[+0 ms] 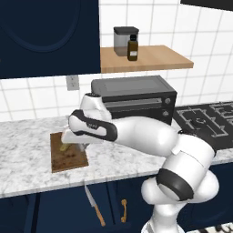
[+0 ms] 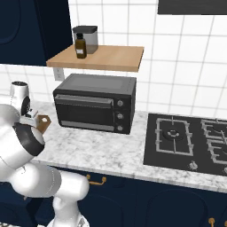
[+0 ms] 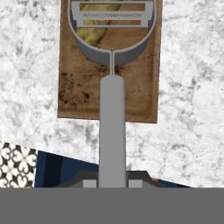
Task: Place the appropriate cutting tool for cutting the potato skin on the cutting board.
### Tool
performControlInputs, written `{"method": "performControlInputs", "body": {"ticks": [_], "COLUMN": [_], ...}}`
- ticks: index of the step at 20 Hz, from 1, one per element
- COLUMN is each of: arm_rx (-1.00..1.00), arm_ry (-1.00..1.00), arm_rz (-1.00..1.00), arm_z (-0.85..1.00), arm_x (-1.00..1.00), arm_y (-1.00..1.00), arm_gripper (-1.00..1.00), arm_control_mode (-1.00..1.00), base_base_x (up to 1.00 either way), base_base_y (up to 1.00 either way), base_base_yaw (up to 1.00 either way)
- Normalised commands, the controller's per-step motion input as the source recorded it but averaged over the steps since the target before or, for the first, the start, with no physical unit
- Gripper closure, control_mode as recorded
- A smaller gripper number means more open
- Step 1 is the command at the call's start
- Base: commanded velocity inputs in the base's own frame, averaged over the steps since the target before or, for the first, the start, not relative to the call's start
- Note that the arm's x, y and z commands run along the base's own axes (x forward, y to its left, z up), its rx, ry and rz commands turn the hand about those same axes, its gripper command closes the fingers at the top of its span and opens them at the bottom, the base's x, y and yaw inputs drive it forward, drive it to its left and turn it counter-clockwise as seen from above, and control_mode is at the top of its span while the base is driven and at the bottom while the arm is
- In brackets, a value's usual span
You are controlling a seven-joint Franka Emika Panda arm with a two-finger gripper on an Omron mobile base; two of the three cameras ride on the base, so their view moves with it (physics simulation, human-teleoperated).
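The arm [image 1: 150,136] is glossy white with rounded, bulbous links and dark grey bands at its joints; its dark wrist section carries small pale markings.

Base views flank arm; hand view close above cutting board [image 3: 74,87].

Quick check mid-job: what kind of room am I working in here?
A rendered home kitchen: a toaster oven and gas hob on a marble counter, with a cutting board beside the oven.
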Motion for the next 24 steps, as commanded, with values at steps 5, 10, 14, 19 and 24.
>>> {"method": "performControlInputs", "body": {"ticks": [5,10,14,19,24], "arm_rx": [-0.10,0.00,0.00,0.00,-0.02], "arm_ry": [-0.24,0.00,0.03,0.06,0.03], "arm_rz": [0.00,0.00,0.00,0.00,0.00], "arm_z": [0.00,0.00,-0.26,-0.44,-0.36], "arm_x": [0.06,0.07,0.46,0.32,0.13], "arm_y": [0.35,0.00,0.00,0.00,0.00], "arm_gripper": [1.00,1.00,1.00,1.00,1.00], "arm_control_mode": [-1.00,-1.00,-1.00,-1.00,-1.00], "base_base_x": [0.00,0.00,0.00,0.00,0.00], "base_base_y": [0.00,0.00,0.00,0.00,0.00], "base_base_yaw": [0.00,0.00,0.00,0.00,0.00]}}
